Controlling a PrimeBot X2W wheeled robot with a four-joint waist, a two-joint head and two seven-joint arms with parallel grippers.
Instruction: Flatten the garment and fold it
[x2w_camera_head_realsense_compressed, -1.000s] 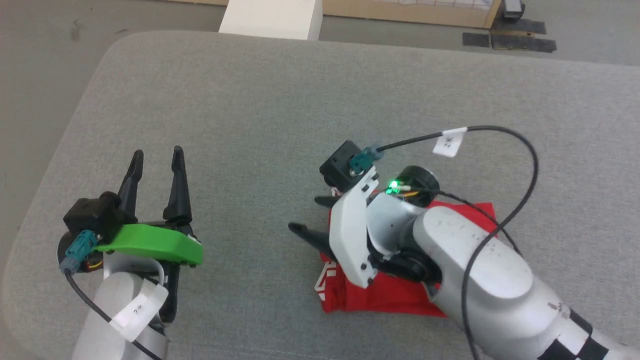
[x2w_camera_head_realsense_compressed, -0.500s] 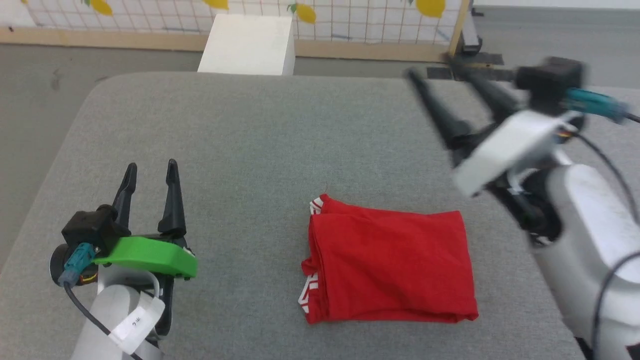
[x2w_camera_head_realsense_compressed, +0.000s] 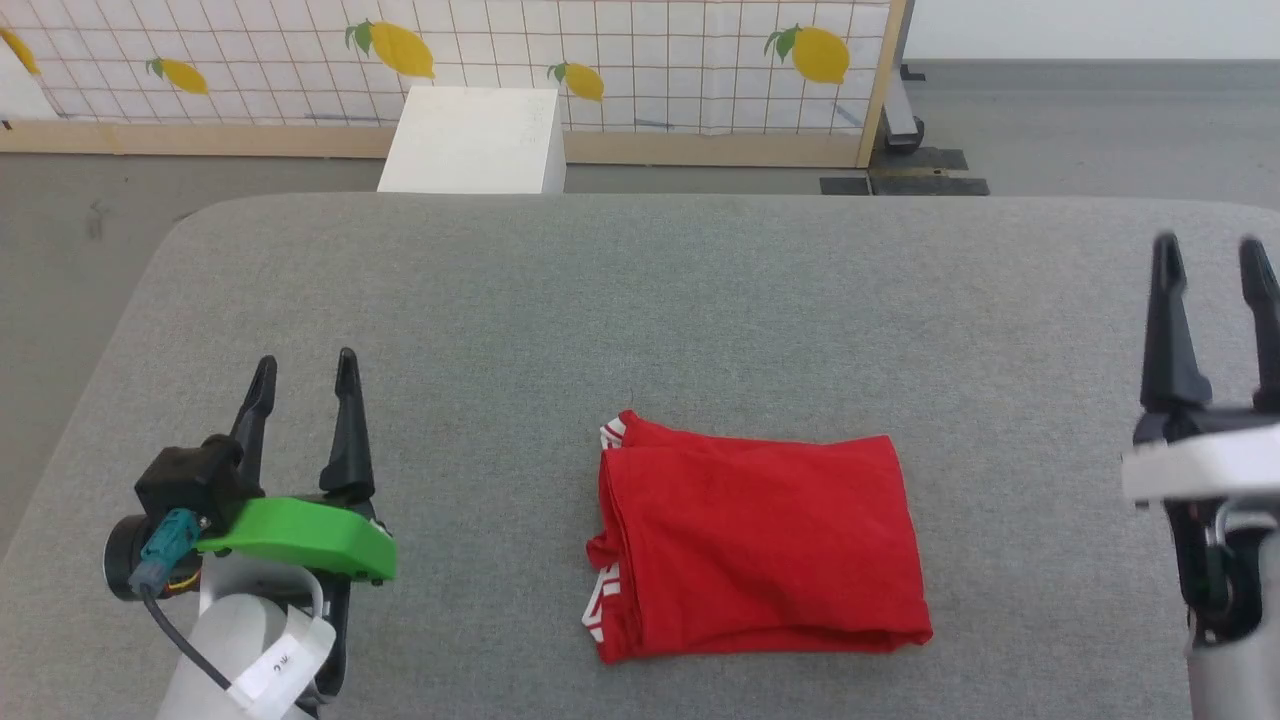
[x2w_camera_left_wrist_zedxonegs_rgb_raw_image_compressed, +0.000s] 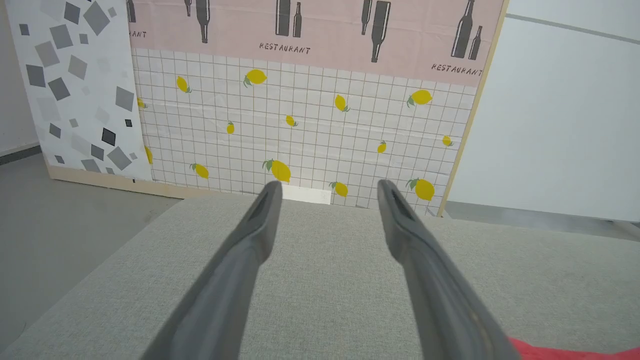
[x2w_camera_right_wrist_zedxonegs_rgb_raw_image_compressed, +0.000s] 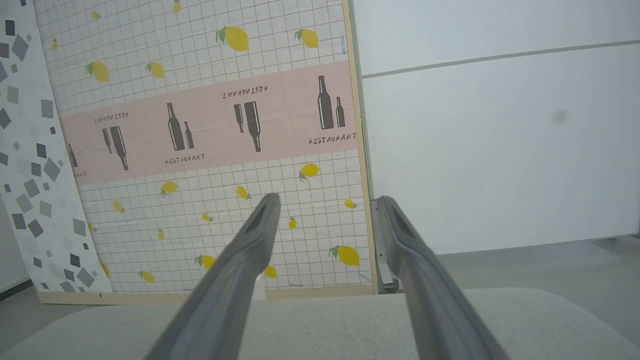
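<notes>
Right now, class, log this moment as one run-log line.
garment: folded, flat on table | left gripper: open, empty, left of garment | right gripper: open, empty, right of garment

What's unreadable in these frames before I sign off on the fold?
Head view: the garment chest print, folded inside and out of sight.
Left wrist view: the garment is just a red sliver, cut off by the bottom edge.
Head view: the right pincer is blurred, its outer finger cut by the right edge.
</notes>
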